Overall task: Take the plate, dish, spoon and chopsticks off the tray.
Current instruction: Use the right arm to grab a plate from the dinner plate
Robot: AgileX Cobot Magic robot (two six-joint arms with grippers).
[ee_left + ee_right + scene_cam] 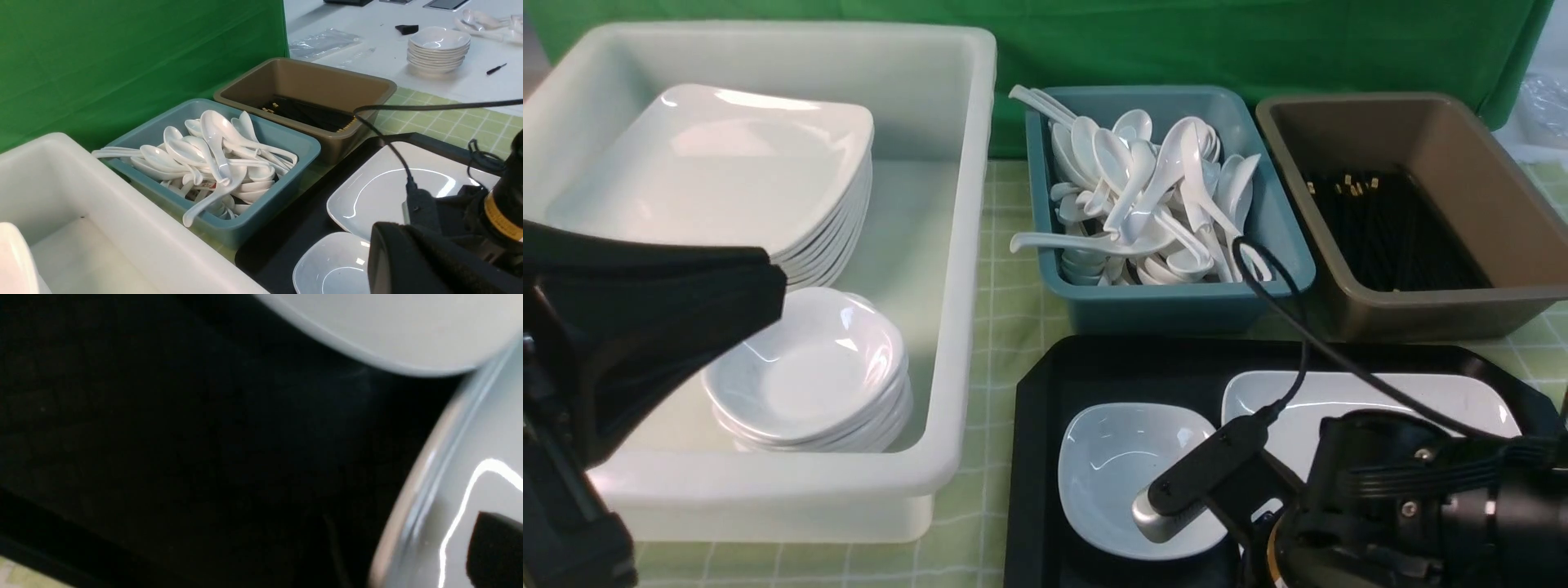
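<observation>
A white plastic tub (968, 245) fills the table's left side, holding a stack of large white square plates (719, 163) toward the far edge and a stack of small white bowls (809, 367) toward the near edge. Along the far edge, a teal bin (1176, 306) is heaped with white soup spoons (1143, 196). Just beside it, at the far right corner, a brown bin (1421, 310) holds black sticks with gold caps (1388, 237). A pale green checked cloth (1005, 327) covers the table and a green drape (1176, 41) hangs behind. Beyond the right edge, another white surface (367, 65) carries more stacked bowls (437, 49).
</observation>
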